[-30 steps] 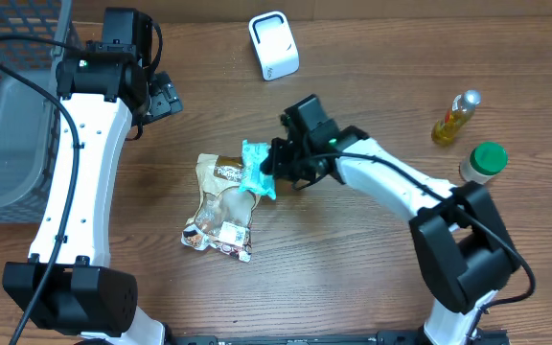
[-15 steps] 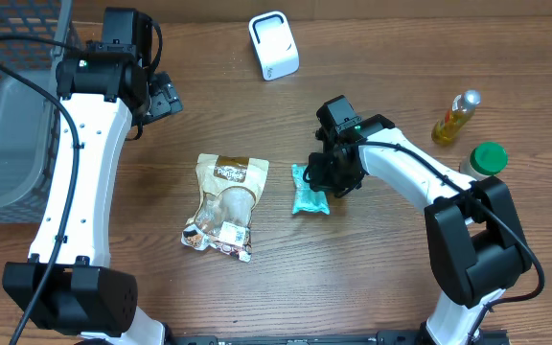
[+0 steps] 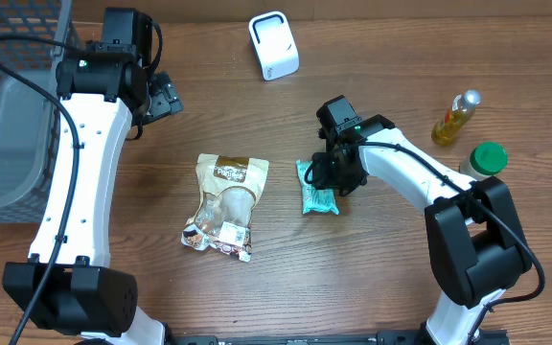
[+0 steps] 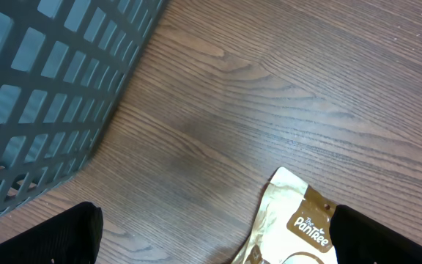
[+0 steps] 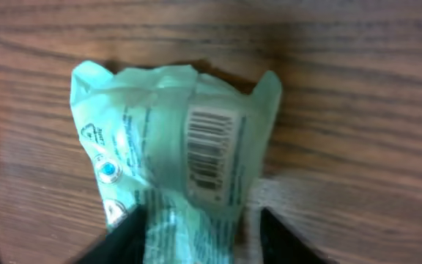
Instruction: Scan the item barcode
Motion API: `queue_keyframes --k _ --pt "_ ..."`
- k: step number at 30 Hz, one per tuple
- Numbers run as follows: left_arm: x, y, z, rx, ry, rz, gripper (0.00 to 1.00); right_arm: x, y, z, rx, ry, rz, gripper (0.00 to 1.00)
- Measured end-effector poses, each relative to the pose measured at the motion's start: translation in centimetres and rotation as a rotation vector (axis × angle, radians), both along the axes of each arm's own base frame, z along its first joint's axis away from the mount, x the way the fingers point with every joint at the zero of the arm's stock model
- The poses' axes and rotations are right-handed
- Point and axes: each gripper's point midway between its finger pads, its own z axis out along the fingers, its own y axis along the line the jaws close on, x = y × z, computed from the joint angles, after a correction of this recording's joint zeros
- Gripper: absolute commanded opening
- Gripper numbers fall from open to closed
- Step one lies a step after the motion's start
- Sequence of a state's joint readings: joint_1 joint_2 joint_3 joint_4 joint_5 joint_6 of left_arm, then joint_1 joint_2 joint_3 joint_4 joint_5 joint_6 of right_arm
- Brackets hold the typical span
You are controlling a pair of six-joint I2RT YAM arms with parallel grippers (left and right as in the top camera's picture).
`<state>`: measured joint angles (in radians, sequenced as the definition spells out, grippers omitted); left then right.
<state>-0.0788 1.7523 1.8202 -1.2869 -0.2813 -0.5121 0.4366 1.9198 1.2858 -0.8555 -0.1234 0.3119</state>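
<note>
**Packet on the table, barcode up, right jaws parted**

I see the teal packet lying flat on the table, just right of the brown bag and apart from it. My right gripper sits low over the packet's upper end. On the right wrist camera its jaws stand partly apart, one finger on each side of the packet's near end, with a clear gap on the right side. Whether the left finger touches the wrapper, I cannot tell. The barcode faces up at that camera, on a crumpled face.

The white scanner stands well apart at the far edge of the table.

My left gripper hangs beside the grey basket, jaws wide and holding nothing. Its camera catches the bag's top corner and the basket wall.

A yellow bottle and a green-lidded jar stand at the far right.
</note>
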Motion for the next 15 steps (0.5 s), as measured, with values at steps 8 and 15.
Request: queue_keyframes --k 8,15 --pt "0.0 0.0 0.0 0.000 0.000 0.000 1.00 0.3 -0.4 1.6 -0.038 0.007 -0.002 0.89" --pt "0.0 0.0 0.0 0.000 0.000 0.000 1.00 3.0 0.3 7.3 -0.035 -0.068 -0.006 0.88"
